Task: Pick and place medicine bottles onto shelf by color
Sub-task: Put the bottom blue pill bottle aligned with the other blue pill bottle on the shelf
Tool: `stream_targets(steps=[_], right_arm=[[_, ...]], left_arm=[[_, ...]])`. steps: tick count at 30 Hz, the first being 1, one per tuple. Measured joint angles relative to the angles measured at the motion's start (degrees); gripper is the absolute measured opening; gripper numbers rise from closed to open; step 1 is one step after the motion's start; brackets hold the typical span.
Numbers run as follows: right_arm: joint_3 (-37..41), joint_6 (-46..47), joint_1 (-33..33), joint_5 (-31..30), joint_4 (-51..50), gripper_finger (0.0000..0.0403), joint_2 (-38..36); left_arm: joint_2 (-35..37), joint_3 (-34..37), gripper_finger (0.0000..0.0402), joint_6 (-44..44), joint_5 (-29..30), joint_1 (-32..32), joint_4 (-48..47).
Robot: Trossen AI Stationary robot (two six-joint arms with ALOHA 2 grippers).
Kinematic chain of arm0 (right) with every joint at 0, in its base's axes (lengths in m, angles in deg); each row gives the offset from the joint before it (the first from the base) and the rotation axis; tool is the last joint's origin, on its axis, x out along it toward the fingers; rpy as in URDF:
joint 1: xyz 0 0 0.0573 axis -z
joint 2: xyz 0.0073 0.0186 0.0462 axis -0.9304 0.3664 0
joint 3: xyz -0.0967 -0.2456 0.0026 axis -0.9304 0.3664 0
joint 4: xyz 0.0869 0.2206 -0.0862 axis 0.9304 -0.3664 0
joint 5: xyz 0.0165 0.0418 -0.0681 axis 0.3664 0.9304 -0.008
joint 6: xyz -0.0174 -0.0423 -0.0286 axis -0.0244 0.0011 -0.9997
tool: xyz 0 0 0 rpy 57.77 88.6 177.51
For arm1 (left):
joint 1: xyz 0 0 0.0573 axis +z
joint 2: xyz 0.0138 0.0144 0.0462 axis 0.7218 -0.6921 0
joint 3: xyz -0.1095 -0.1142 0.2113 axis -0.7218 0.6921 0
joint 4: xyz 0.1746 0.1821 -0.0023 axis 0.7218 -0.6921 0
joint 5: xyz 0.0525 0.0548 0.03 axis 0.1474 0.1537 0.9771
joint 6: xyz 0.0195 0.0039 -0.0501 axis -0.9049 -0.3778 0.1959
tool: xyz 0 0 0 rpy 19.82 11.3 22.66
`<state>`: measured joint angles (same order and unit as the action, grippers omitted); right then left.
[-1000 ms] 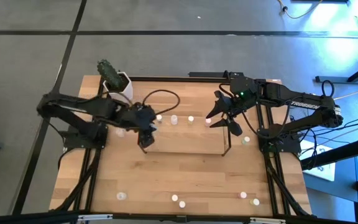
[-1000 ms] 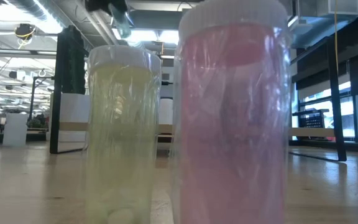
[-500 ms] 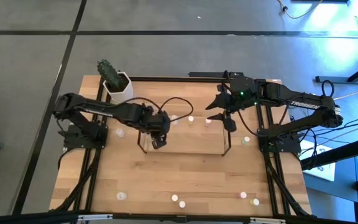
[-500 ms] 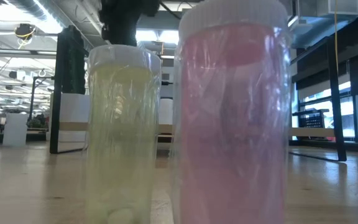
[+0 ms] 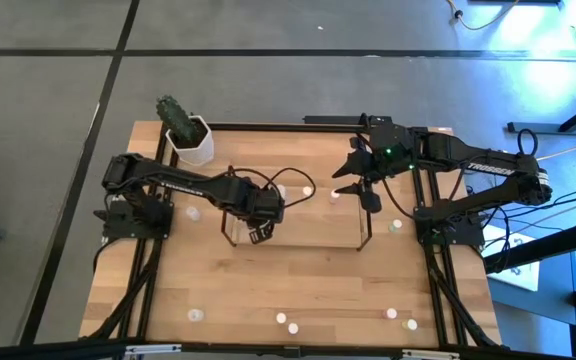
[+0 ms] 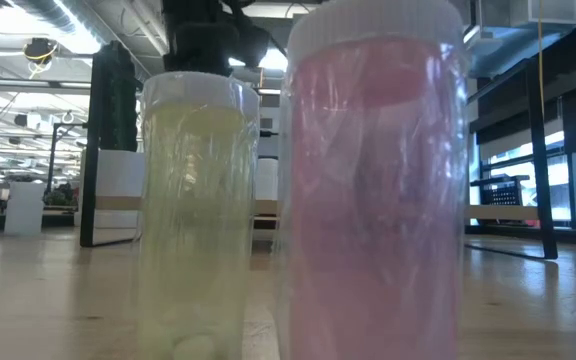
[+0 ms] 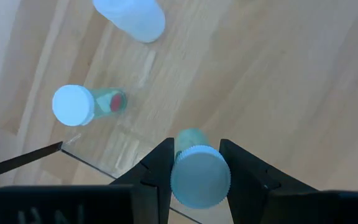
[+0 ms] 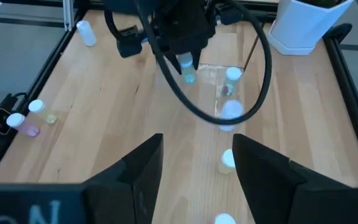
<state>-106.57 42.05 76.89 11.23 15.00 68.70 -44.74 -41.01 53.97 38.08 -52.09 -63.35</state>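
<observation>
Held bottle: a greenish medicine bottle (image 7: 199, 175) clamped between the left gripper's (image 7: 194, 163) fingers, over the left end of the shelf (image 5: 358, 228), centre of the high view.
Right gripper (image 5: 353, 184): fingers spread, empty, upper right.
Table (image 5: 298, 285): loose bottles scattered.

Two arms over the table, one gripping, one waiting.
We see our left arm stretched across toward the middle, its left gripper (image 7: 199, 163) pointing down with jaws closed on a medicine bottle (image 7: 199, 174). Our right arm reaches in from the far right side, elbow bent, its right gripper (image 8: 194, 163) hanging above the table with jaws parted and nothing between them.
</observation>
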Motion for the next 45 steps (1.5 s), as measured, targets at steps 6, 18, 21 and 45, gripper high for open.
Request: stream_targets(steps=[6, 18, 21, 45], right_arm=[[0.0, -0.04, 0.0, 0.05, 0.34, 0.0195, 0.0], [0.0, -0.04, 0.0, 0.07, 0.33, 0.0195, 0.0], [0.0, -0.03, 0.0, 0.07, 0.33, 0.0195, 0.0], [0.0, -0.04, 0.02, 0.07, 0.33, 0.0195, 0.0]], left_arm=[[0.02, 0.21, 0.0107, 0.5, 0.88, 0.41, 0.25], [0.04, 6.55, 0.0107, -1.05, -1.67, 1.29, 5.01], [0.04, 6.57, 0.0107, -1.34, -1.67, 1.27, 6.3], [0.21, 6.57, 0.0107, -0.55, -0.43, 4.69, 7.35]])
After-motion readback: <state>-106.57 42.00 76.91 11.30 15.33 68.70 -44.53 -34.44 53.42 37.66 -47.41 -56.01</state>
